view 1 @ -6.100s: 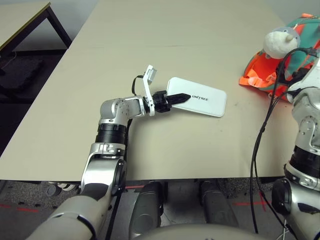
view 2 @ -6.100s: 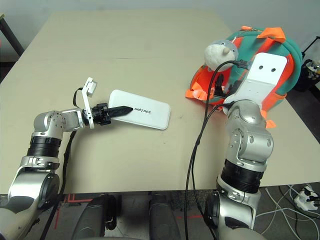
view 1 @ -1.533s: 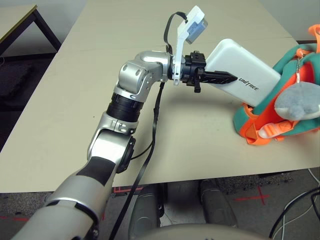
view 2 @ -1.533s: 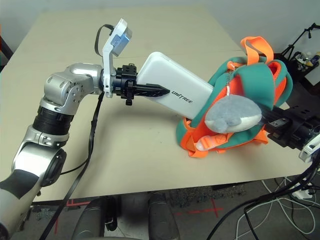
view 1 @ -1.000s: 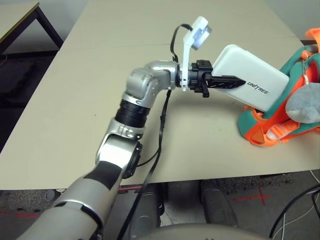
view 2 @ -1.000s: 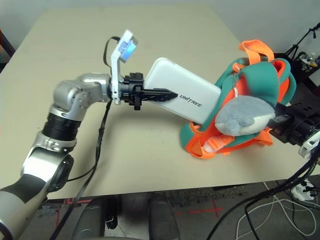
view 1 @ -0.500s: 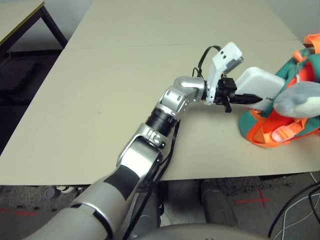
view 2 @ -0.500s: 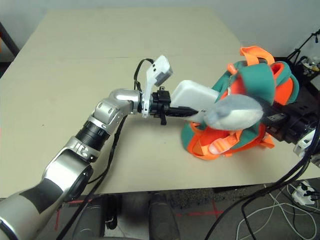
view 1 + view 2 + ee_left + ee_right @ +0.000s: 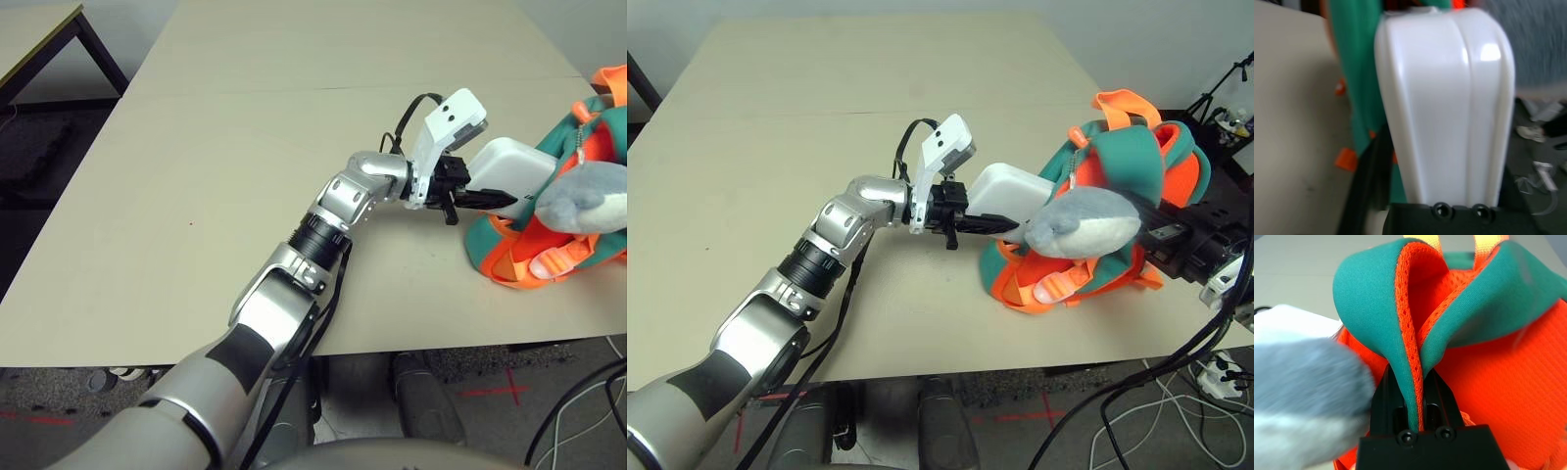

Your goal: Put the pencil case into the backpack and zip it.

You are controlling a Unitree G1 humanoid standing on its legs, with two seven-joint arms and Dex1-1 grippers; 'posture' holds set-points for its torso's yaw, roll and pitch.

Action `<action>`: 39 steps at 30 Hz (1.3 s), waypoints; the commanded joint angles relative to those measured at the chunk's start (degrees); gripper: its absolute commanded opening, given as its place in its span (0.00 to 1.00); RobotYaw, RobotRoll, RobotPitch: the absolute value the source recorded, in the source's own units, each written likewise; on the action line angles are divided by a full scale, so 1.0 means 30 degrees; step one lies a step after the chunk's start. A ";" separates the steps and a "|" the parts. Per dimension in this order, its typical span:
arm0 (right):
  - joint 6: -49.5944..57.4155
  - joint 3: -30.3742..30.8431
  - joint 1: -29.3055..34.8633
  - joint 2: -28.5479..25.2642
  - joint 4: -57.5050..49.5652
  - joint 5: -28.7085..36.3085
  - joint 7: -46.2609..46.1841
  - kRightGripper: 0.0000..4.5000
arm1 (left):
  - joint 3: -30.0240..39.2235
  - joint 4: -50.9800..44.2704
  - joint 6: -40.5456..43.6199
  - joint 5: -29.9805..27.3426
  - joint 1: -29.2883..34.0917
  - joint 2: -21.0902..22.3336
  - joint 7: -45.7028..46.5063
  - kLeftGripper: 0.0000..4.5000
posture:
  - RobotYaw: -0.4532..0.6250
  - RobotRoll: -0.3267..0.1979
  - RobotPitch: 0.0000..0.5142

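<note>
The left gripper (image 9: pixel 468 196) reaches across the desk (image 9: pixel 245 147), its jaws either side of the white pencil case (image 9: pixel 505 171); whether they clamp it I cannot tell. The case's far end sits in the mouth of the backpack (image 9: pixel 1127 166), behind the plush whale (image 9: pixel 1087 227). The right gripper (image 9: pixel 1413 396) has its jaws clenched on the backpack's teal-and-orange rim.

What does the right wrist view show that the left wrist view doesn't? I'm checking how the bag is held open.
Right wrist view: the right gripper pinching the backpack's teal and orange edge between its fingers, beside the grey plush whale. Left wrist view: the pencil case seen lengthwise, its far end at the backpack, with the table beside it. Both show teal backpack fabric.
</note>
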 commanded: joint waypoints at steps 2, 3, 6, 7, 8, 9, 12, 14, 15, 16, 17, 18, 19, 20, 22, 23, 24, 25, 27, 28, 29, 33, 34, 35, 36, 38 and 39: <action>-0.0354 0.0155 -0.0060 -0.0437 0.0156 0.0139 0.0042 0.02 | 0.1750 -0.2467 0.1497 -0.1546 -0.1398 0.1170 -0.0133 0.90 | 0.18 0.62 0.33; -0.0393 0.0217 -0.0083 -0.0468 0.0203 0.0127 0.0046 0.02 | 0.1994 -0.2724 0.1696 -0.1747 -0.1447 0.1480 -0.0081 0.98 | 0.19 0.62 0.33; -0.0578 0.0477 -0.0127 -0.0510 0.0348 0.0019 0.0086 0.02 | 0.2473 -0.3254 0.1917 -0.2024 -0.1413 0.2529 0.0024 0.97 | 0.20 0.62 0.33; -0.0629 0.0554 -0.0145 -0.0525 0.0382 -0.0005 0.0096 0.02 | 0.2569 -0.3270 0.1847 -0.2019 -0.1382 0.2801 0.0097 0.93 | 0.20 0.62 0.33; -0.0664 0.0631 -0.0178 -0.0535 0.0411 -0.0017 0.0089 0.02 | 0.2566 -0.3242 0.1800 -0.1986 -0.1325 0.3127 0.0077 0.88 | 0.20 0.62 0.32; -0.0700 0.0703 -0.0213 -0.0552 0.0438 -0.0025 0.0087 0.02 | 0.2518 -0.3190 0.1718 -0.1945 -0.1271 0.3416 0.0021 0.80 | 0.20 0.62 0.32; -0.0818 0.0915 -0.0385 -0.0663 0.0580 -0.0051 0.0105 0.02 | 0.2308 -0.2945 0.1398 -0.1801 -0.1108 0.4144 -0.0205 0.57 | 0.20 0.62 0.32; -0.0876 0.1011 -0.0472 -0.0720 0.0655 -0.0067 0.0111 0.02 | 0.2258 -0.2807 0.1310 -0.1793 -0.1052 0.4391 -0.0201 0.42 | 0.20 0.62 0.32; -0.0894 0.1046 -0.0494 -0.0737 0.0662 -0.0065 0.0108 0.02 | 0.2187 -0.2748 0.1253 -0.1761 -0.1034 0.4464 -0.0208 0.35 | 0.20 0.62 0.32; -0.0902 0.1073 -0.0507 -0.0744 0.0656 -0.0055 0.0094 0.02 | 0.2134 -0.2717 0.1216 -0.1748 -0.1022 0.4509 -0.0216 0.26 | 0.20 0.62 0.32; -0.0902 0.1094 -0.0522 -0.0745 0.0640 -0.0035 0.0070 0.02 | 0.2092 -0.2714 0.1214 -0.1763 -0.0992 0.4522 -0.0224 0.18 | 0.20 0.62 0.32; -0.0901 0.1103 -0.0527 -0.0742 0.0625 -0.0013 0.0054 0.02 | 0.2023 -0.2742 0.1228 -0.1771 -0.0942 0.4510 -0.0227 0.11 | 0.20 0.62 0.32; -0.0898 0.1082 -0.0519 -0.0740 0.0608 0.0009 0.0052 0.02 | 0.1906 -0.2780 0.1255 -0.1781 -0.0860 0.4381 -0.0182 0.03 | 0.19 0.62 0.32; -0.0878 0.1049 -0.0503 -0.0746 0.0581 0.0039 0.0048 0.02 | 0.1774 -0.2781 0.1250 -0.1782 -0.0787 0.4234 -0.0158 0.00 | 0.19 0.62 0.32; -0.0850 0.1003 -0.0483 -0.0761 0.0539 0.0077 0.0043 0.02 | 0.1626 -0.2732 0.1229 -0.1802 -0.0719 0.4022 -0.0127 0.00 | 0.19 0.62 0.32; -0.0835 0.0986 -0.0479 -0.0766 0.0526 0.0094 0.0035 0.02 | 0.1606 -0.2681 0.1221 -0.1800 -0.0713 0.3949 -0.0104 0.00 | 0.19 0.62 0.32; -0.0812 0.0942 -0.0474 -0.0770 0.0507 0.0125 0.0018 0.02 | 0.1509 -0.2600 0.1127 -0.1733 -0.0690 0.3838 -0.0095 0.00 | 0.19 0.62 0.32; -0.0796 0.0911 -0.0469 -0.0774 0.0495 0.0148 0.0004 0.02 | 0.1436 -0.2544 0.1056 -0.1680 -0.0673 0.3763 -0.0090 0.00 | 0.19 0.62 0.32; -0.0766 0.0855 -0.0426 -0.0777 0.0459 0.0181 -0.0010 0.02 | 0.1332 -0.2463 0.1019 -0.1674 -0.0664 0.3633 -0.0082 0.00 | 0.18 0.62 0.33; -0.0764 0.0833 -0.0375 -0.0751 0.0447 0.0180 -0.0011 0.02 | 0.1252 -0.2414 0.1010 -0.1669 -0.0672 0.3518 -0.0081 0.00 | 0.18 0.62 0.33; -0.0774 0.0824 -0.0331 -0.0726 0.0437 0.0167 -0.0006 0.02 | 0.1178 -0.2373 0.1012 -0.1658 -0.0681 0.3412 -0.0068 0.00 | 0.18 0.62 0.33; -0.0812 0.0940 -0.0337 -0.0621 0.0404 0.0178 -0.0093 0.02 | 0.0813 -0.2155 0.0775 -0.1465 -0.0651 0.2997 0.0037 0.00 | 0.19 0.62 0.33; -0.0828 0.1001 -0.0362 -0.0583 0.0406 0.0190 -0.0123 0.02 | 0.0698 -0.2054 0.0653 -0.1381 -0.0645 0.2813 0.0106 0.00 | 0.19 0.62 0.33; -0.0850 0.1073 -0.0396 -0.0544 0.0411 0.0202 -0.0151 0.02 | 0.0616 -0.1927 0.0552 -0.1304 -0.0651 0.2584 0.0174 0.00 | 0.19 0.62 0.33; -0.0862 0.1120 -0.0421 -0.0521 0.0409 0.0217 -0.0177 0.02 | 0.0589 -0.1845 0.0491 -0.1244 -0.0656 0.2442 0.0203 0.00 | 0.19 0.62 0.33; -0.0923 0.1271 -0.0493 -0.0484 0.0432 0.0208 -0.0202 0.02 | 0.0494 -0.1382 0.0237 -0.1128 -0.0711 0.1846 0.0406 0.00 | 0.19 0.62 0.33; -0.0945 0.1347 -0.0538 -0.0476 0.0439 0.0213 -0.0224 0.02 | 0.0368 -0.0992 -0.0137 -0.0948 -0.0757 0.1516 0.0525 0.00 | 0.19 0.62 0.33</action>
